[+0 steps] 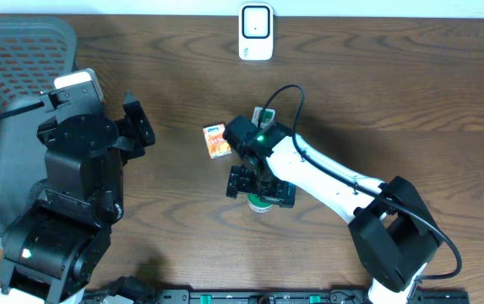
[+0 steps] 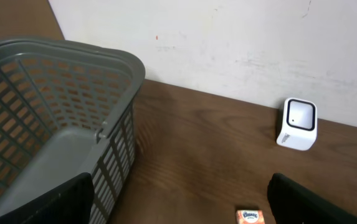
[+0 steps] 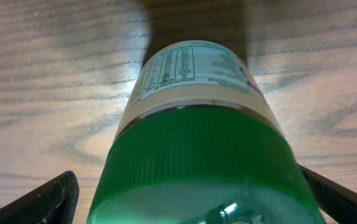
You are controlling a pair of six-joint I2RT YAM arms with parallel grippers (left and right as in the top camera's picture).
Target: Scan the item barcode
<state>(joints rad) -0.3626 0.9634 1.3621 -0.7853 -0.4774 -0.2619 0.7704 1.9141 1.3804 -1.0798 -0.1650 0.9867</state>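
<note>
The bottle stands upright on the table right under the right gripper, its green cap between the two fingers. The jaws are spread wide on either side of the cap and grip nothing. The scanner sits well beyond the gripper, at the far edge. I'd say the task is barely begun: the bottle must be grasped, lifted and its barcode shown to the scanner. I can't see a barcode from here. The left gripper hangs open and empty off to the side.

Green-capped, pale-labelled bottle, grey latticed basket, white scanner, orange packet, dark wood-grain table.
</note>
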